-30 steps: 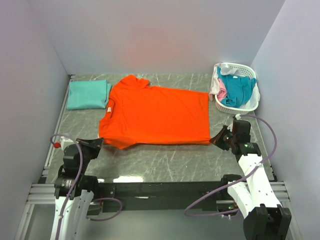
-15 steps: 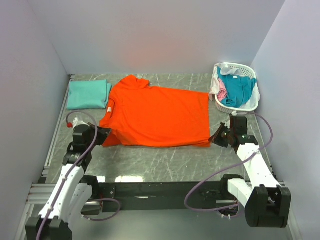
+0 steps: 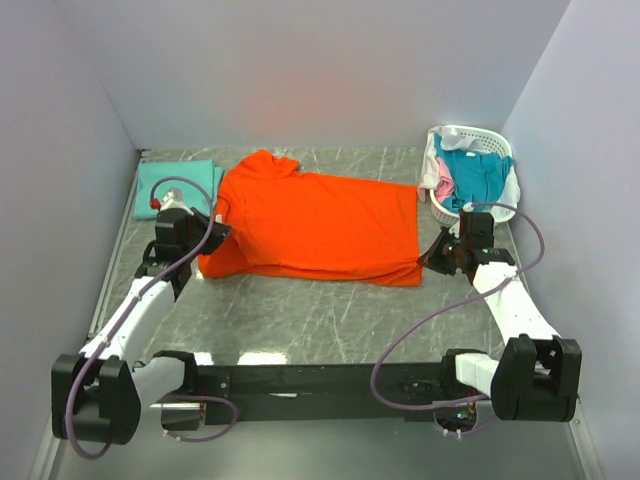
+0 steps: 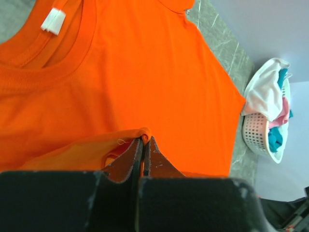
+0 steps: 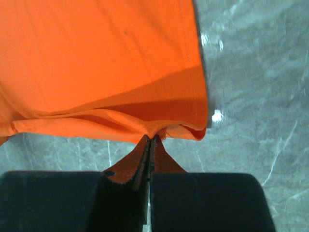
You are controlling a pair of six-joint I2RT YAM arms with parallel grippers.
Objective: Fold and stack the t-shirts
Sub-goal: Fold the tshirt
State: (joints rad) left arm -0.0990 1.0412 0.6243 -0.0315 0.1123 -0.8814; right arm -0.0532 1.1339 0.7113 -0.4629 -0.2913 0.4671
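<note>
A bright orange t-shirt [image 3: 320, 225] lies spread across the table, collar to the left, its near edge lifted and folded back over itself. My left gripper [image 3: 215, 235] is shut on the shirt's near sleeve edge [image 4: 144, 133] beside the collar. My right gripper [image 3: 432, 258] is shut on the near hem corner [image 5: 157, 129] at the shirt's right end. A folded mint-green t-shirt [image 3: 175, 185] lies flat at the far left. More t-shirts, teal-blue [image 3: 475, 180], pink and white, are heaped in the basket.
The white slotted basket [image 3: 500, 208] stands at the far right corner against the wall; it also shows in the left wrist view as the basket [image 4: 256, 133]. Bare grey marble table [image 3: 320, 315] stretches between the shirt and the arm bases. Walls close in on three sides.
Both grippers have moved away from the near edge, carrying the orange shirt's near edge up and over the shirt. The left arm travelled farthest, from the near left corner to beside the collar.
</note>
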